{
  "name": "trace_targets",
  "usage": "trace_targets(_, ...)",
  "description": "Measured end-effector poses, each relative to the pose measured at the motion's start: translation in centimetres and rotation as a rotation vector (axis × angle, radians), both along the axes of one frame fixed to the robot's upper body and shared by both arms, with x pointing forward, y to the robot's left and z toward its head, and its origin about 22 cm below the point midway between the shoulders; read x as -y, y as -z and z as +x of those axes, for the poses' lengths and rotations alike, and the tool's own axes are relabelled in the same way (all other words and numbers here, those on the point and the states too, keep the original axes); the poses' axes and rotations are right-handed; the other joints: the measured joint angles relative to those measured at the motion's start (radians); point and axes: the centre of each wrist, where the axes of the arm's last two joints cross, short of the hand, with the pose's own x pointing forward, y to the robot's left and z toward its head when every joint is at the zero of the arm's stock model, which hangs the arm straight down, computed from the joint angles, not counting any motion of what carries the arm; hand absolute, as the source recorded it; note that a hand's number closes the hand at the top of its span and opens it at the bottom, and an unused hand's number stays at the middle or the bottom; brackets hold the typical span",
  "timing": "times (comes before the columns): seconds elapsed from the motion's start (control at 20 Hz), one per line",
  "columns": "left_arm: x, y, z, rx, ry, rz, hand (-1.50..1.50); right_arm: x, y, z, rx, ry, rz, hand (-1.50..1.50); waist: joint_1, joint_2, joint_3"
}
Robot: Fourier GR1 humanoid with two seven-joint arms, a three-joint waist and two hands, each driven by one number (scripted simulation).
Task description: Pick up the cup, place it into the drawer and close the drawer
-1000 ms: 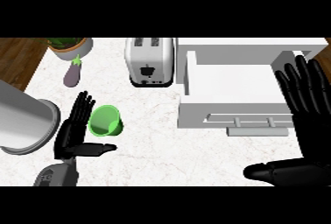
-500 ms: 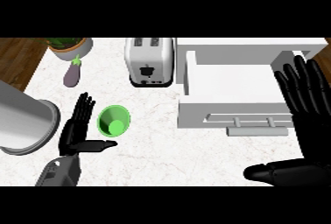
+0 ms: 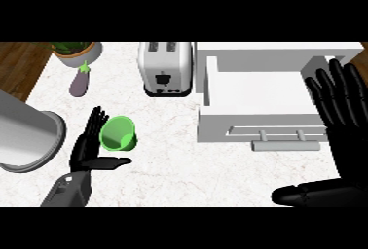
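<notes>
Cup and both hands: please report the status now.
Left hand open beside the green cup, not gripping. Right hand open, resting at the drawer. Drawer open, cup on the counter. Nothing between cup and drawer.

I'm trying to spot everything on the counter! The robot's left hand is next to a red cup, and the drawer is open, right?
Almost. The cup is green, not red, as the head view shows. The rest holds: the left hand is right beside it with straight fingers, and the drawer is open.
</notes>
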Motion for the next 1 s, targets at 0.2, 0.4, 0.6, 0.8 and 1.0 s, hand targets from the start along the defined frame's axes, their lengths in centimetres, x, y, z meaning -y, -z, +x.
trace_targets(0.2, -0.1, 0.6, 0.4, 0.006, 0.013, -0.017, -1.50, 0.1, 0.9, 0.7, 0.003, -0.001, 0.002, -1.50, -0.002, 0.001, 0.000)
trace_targets(0.4, 0.3, 0.6, 0.9, 0.015, 0.027, -0.044, -1.50, 0.5, 0.9, 0.2, 0.000, 0.000, 0.000, -1.50, -0.002, 0.001, 0.000)
trace_targets(0.6, 0.7, 0.9, 1.2, 0.012, 0.025, -0.073, -1.50, 0.3, 1.0, -0.5, 0.002, -0.004, 0.002, -1.50, -0.004, 0.001, 0.000)
trace_targets(0.8, 0.7, 1.0, 1.3, 0.002, 0.024, -0.098, -1.50, 0.1, 1.0, -0.3, -0.001, -0.003, 0.003, -1.50, -0.004, 0.002, 0.000)
trace_targets(1.0, 1.1, 1.3, 1.2, -0.016, 0.054, -0.138, -1.50, -0.5, 0.6, -0.3, -0.007, -0.005, 0.004, -1.50, -0.005, 0.002, -0.001)
